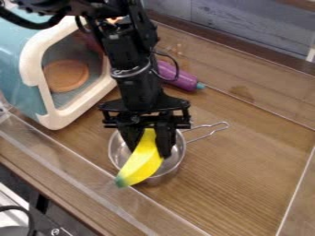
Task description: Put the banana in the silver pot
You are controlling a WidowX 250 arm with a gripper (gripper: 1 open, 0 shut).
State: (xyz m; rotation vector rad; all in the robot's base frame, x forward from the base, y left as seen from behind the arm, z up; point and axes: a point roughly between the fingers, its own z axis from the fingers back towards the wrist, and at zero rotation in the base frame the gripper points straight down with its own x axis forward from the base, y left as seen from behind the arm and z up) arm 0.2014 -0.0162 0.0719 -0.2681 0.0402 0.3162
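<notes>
Above the small round shiny steel pot with its wire loop handle (pixel 172 173), the black fingers (pixel 147 138) pinch the curved yellow banana with a green tip (pixel 140 164); grasping and carrying look done, leaving only the lowering and release

Open wood (pixel 246 189) right of the pot (pixel 174 172) — microwave (pixel 55 69) blocking the upper left.

Single cam view, set above counter height, looking obliquely down; fairly near; pot (pixel 167 171) just below frame ctr, microwave (pixel 55 69) upper L; wall (pixel 252 28) at top.
</notes>
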